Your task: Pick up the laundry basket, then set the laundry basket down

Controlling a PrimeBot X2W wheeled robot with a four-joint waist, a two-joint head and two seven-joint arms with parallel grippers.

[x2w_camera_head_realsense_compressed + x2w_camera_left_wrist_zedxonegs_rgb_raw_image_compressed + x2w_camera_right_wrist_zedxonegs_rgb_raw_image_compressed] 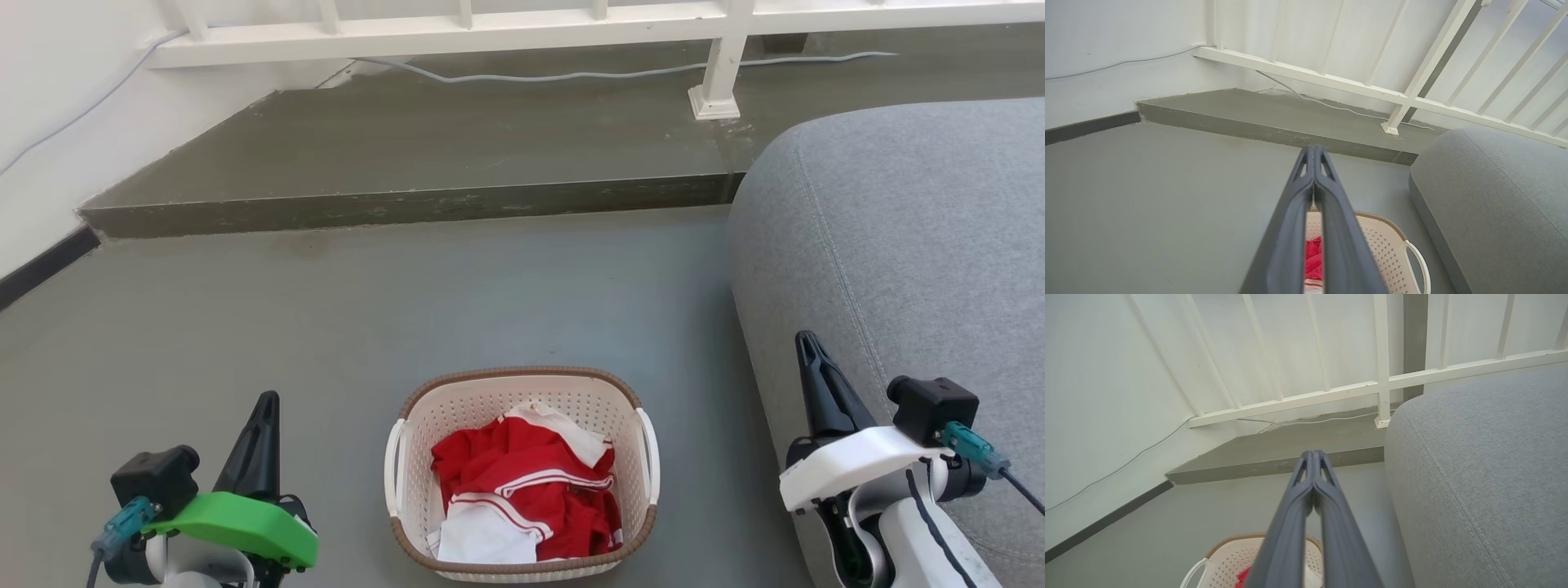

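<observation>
The laundry basket [490,404], just beside the grey sofa [898,245], looks light and stiff (only clothes [522,482] inside), best lifted by its side handles [651,453]; left gripper [267,398] and right gripper [807,336] are pinched together, empty.

Cream perforated laundry basket [624,412] w/ brown rim, upright on floor, red/white clothes inside.

Before me lies a smooth grey floor [245,327] that ends at a low raised step [424,139]. Above the step runs a white railing [457,37], with a pale cable [571,76] trailing under it. On my left is a white wall [41,106] with a dark skirting [41,268], and on my right a grey upholstered sofa [898,229], all in soft, even light.
</observation>
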